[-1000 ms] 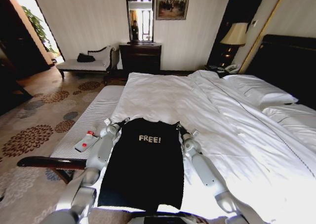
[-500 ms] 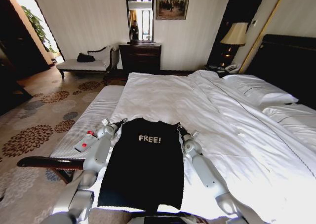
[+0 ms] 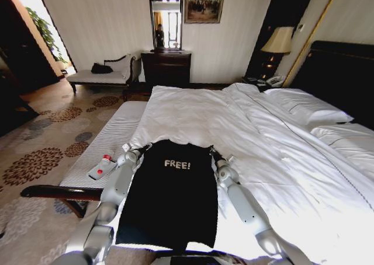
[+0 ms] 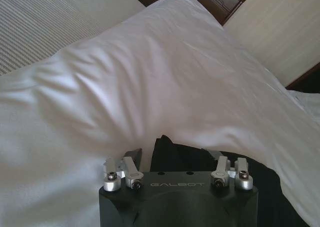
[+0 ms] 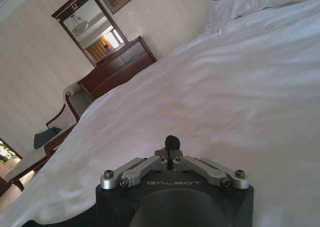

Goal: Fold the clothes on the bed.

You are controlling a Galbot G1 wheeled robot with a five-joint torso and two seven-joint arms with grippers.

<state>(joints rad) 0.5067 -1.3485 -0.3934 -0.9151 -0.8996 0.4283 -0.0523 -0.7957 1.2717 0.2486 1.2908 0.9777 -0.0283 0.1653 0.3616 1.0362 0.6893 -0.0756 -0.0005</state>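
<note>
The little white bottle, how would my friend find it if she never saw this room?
Start at the big white bed, then look to the robot's left at the narrow pale striped bench running along its side. The small bottle lies flat near the bench's close end, just outside the left gripper. It is white with a red band, unlike the black T-shirt nearby.

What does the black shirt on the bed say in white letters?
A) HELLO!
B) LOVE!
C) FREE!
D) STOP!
C: the black T-shirt lying flat on the white bed shows "FREE!" across its chest, between the two grippers.
</note>
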